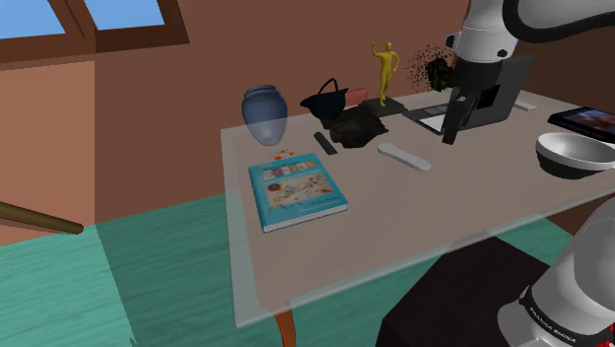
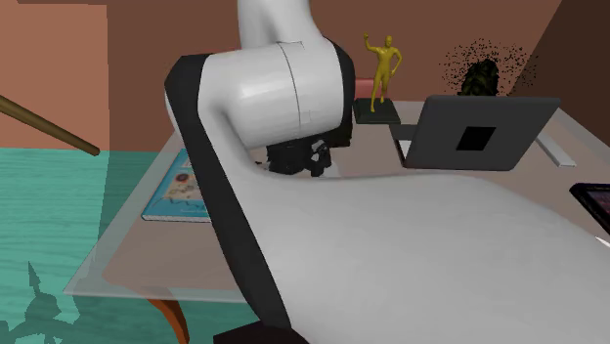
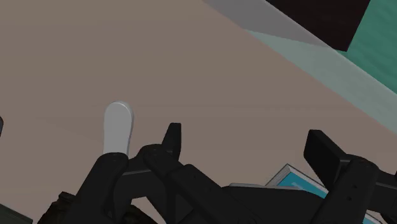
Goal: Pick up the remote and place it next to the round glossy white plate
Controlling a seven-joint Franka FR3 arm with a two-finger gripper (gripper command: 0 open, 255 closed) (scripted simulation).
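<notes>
- The gripper (image 3: 248, 145) sits right up in the wrist camera's face. Its jaws are spread wide with nothing between them, and it hangs above the desk (image 1: 394, 227).
- The white remote (image 1: 404, 157) lies flat on the desk at about 8 o'clock from the gripper in the shoulder view. It's near, but not under the gripper. In the wrist view its rounded end pokes out beside one jaw, not in the gap.
- Biggest risk imo: coming straight down from here closes on bare desk or clips the remote's end and skates it away. The gripper needs to shift over first.
- The remote is slim and lies low, so a shallow grab could pinch only the top edge and drop it mid-carry.
- A small dark bar (image 1: 324, 143) lies at 10 o'clock from the remote, beside a crumpled dark cloth (image 1: 357, 128). It looks remote-ish too, so a mix-up is possible.
- The round white plate (image 1: 567, 168) is off at 3 o'clock from the remote, well apart, close to the arm's own links. A sloppy set-down could knock its rim.
- The tablet (image 1: 591, 120) at 12 o'clock from the plate and the laptop (image 1: 493, 99) crowd that corner.
- The teal book (image 1: 296, 195) at 8 o'clock is out of the way.
</notes>
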